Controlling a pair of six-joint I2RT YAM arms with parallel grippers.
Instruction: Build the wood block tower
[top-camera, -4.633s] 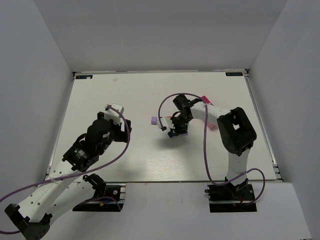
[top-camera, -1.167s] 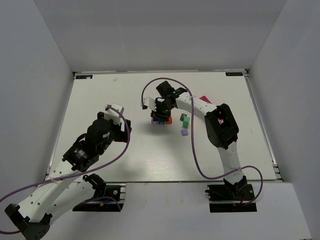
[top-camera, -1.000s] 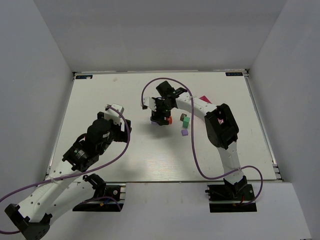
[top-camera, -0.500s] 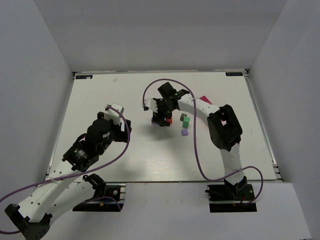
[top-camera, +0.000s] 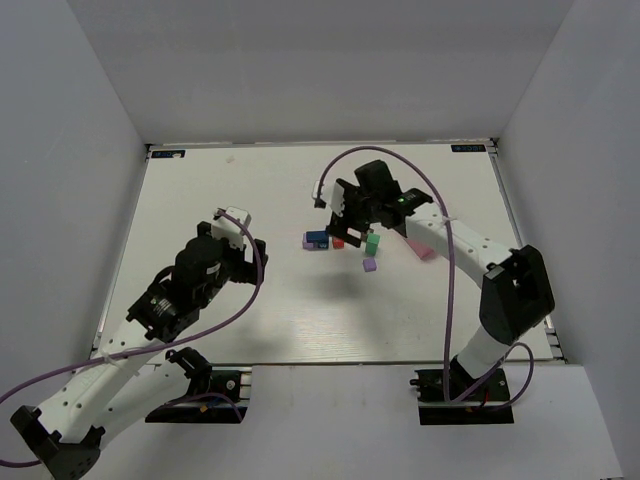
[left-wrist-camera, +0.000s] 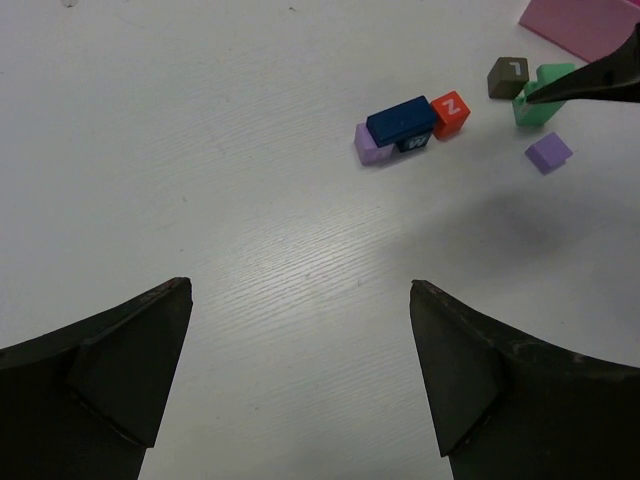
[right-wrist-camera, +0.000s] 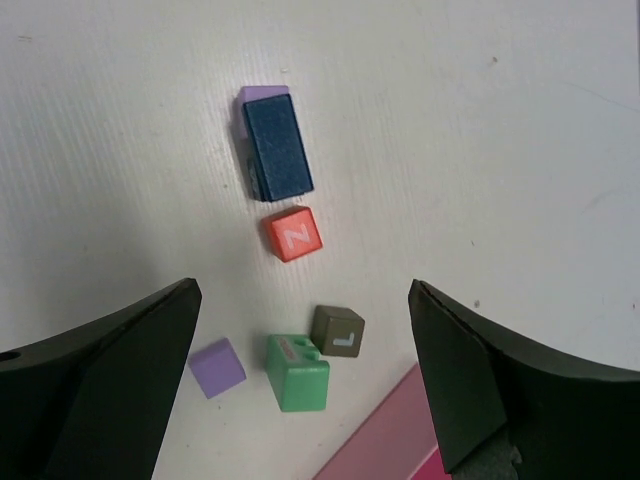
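A blue brick (right-wrist-camera: 277, 147) lies on top of a lilac block (right-wrist-camera: 262, 94), forming a low stack (top-camera: 316, 239) mid-table. Just beside it sits a red cube (right-wrist-camera: 294, 234) marked Z. Further on are an olive cube (right-wrist-camera: 337, 330) marked L, a green block (right-wrist-camera: 298, 373) and a loose lilac cube (right-wrist-camera: 217, 367). My right gripper (right-wrist-camera: 303, 287) hovers above these blocks, open and holding nothing (top-camera: 345, 218). My left gripper (left-wrist-camera: 298, 287) is open over bare table, well to the left of the stack (left-wrist-camera: 402, 121).
A pink tray (top-camera: 420, 248) lies right of the blocks, its corner (right-wrist-camera: 385, 440) close to the green block. White walls enclose the table on three sides. The right arm's purple cable (top-camera: 440, 230) loops above the tray.
My right gripper has lifted off the stack and drawn back to the right, leaving the blue brick on the lilac block. The left arm has not moved.
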